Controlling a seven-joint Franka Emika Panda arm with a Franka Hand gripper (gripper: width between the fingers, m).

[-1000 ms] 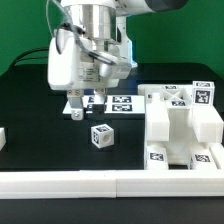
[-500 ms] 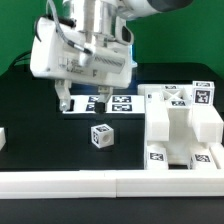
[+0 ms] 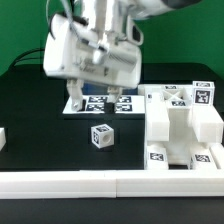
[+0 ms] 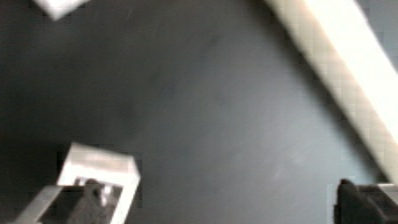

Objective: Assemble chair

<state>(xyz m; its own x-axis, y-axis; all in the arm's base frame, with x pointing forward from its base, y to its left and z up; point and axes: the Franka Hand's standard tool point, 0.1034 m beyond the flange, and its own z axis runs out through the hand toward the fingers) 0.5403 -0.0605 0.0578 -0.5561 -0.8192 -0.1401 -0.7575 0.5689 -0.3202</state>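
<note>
The partly built chair, chunky white blocks with square tags, stands at the exterior view's right. A small white tagged cube lies loose on the black table in front of the arm. My gripper hangs low over the bare black table in front of the marker board, to the left of the chair. In the wrist view the gripper is open wide with nothing between the fingers. A white tagged piece shows right beside one finger; I cannot tell which part it is.
The long white border rail runs along the table's front edge; it also shows in the wrist view. A small white part sits at the exterior view's left edge. A white corner shows at the wrist frame's edge.
The arm barely moved sideways and only turned a little. The gripper stays open and empty; the cube and chair have not moved.
</note>
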